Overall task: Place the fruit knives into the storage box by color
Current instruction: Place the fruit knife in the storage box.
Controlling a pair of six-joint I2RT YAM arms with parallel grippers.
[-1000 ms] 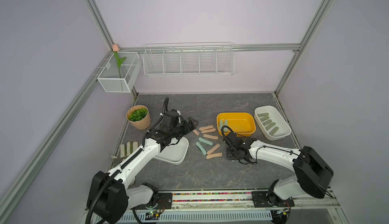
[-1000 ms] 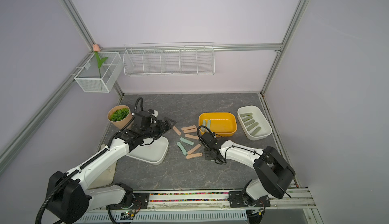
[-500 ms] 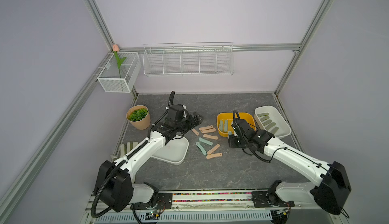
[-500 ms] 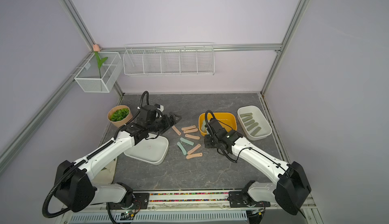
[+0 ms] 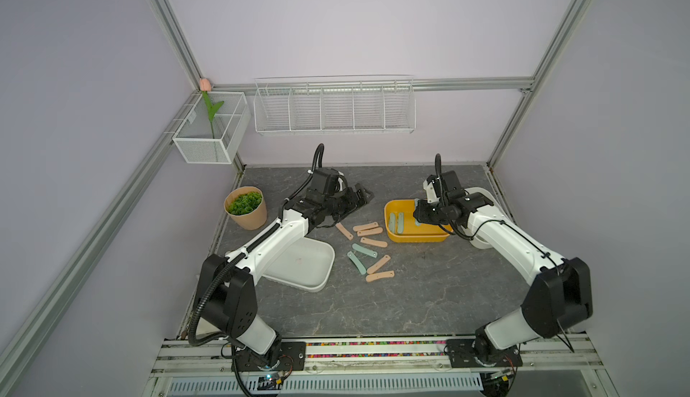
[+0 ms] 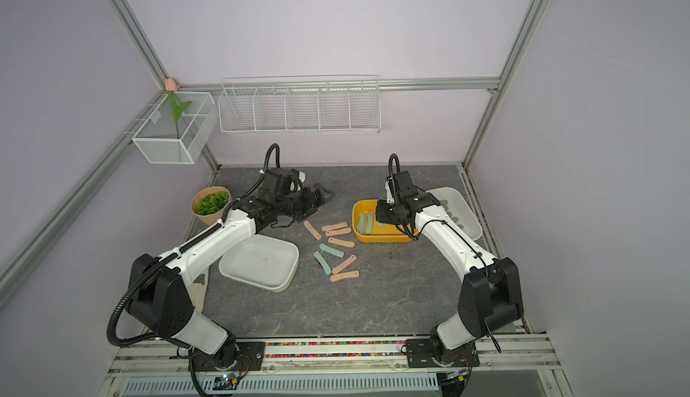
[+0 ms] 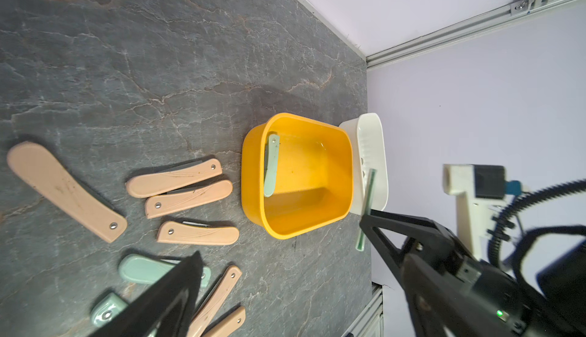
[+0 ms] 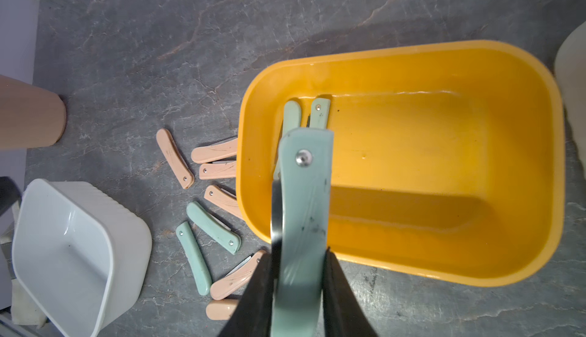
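My right gripper [image 8: 298,253] is shut on a mint-teal fruit knife [image 8: 304,199] and holds it over the yellow storage box [image 5: 414,237], where two teal knives [image 8: 293,113] lie. Several peach-pink knives [image 5: 369,231] and two teal knives [image 5: 364,250] lie loose mid-table in both top views. My left gripper [image 5: 364,195] hangs open above the table behind the loose knives, with nothing between its fingers [image 7: 190,275]. A white box [image 6: 470,223] at the far right holds olive knives [image 6: 443,202]. An empty white box [image 6: 257,260] sits left of the pile.
A plant pot [image 5: 245,208] stands at the back left of the table. A wire rack [image 5: 334,109] and a mesh basket [image 5: 213,126] with a tulip hang on the walls. The left arm reaches over the empty white box.
The right gripper rose from the table in front of the yellow box and carried the teal knife back over it. The left gripper moved toward the back.
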